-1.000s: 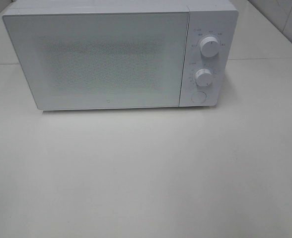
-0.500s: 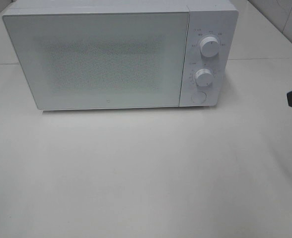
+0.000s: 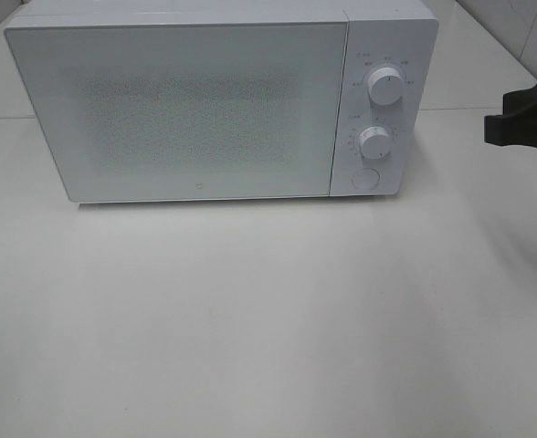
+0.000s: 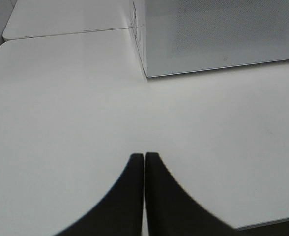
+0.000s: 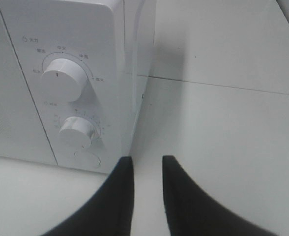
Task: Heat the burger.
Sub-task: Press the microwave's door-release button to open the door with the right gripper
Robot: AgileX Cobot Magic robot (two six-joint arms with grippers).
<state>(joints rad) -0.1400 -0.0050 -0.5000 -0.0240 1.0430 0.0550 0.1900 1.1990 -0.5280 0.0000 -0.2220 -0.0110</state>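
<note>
Right claw: narrow, with a slim gap between its dark tips and nothing in that gap.
Where it hangs: above the worktop, off the right end of the microwave, touching neither. From overhead only its dark front end shows, at the right edge.
What it faces: the lower right corner of the control panel, with the round button nearest to it.
Left claw: closed, tips pressed together, gripping nothing.
Where it hangs: over the worktop, apart from the microwave, whose left front corner lies ahead of it. The overhead camera does not catch it.
Knobs: the upper knob and lower knob sit one above the other on the panel. Both are white and ringed with small printed marks too fine to read.
Door: shut, flush with the front. Its speckled pane is pale and I can make out nothing behind it.
Microwave: white, standing square toward the back of the worktop.
Burger: in none of the views, so I cannot tell where it is.
</note>
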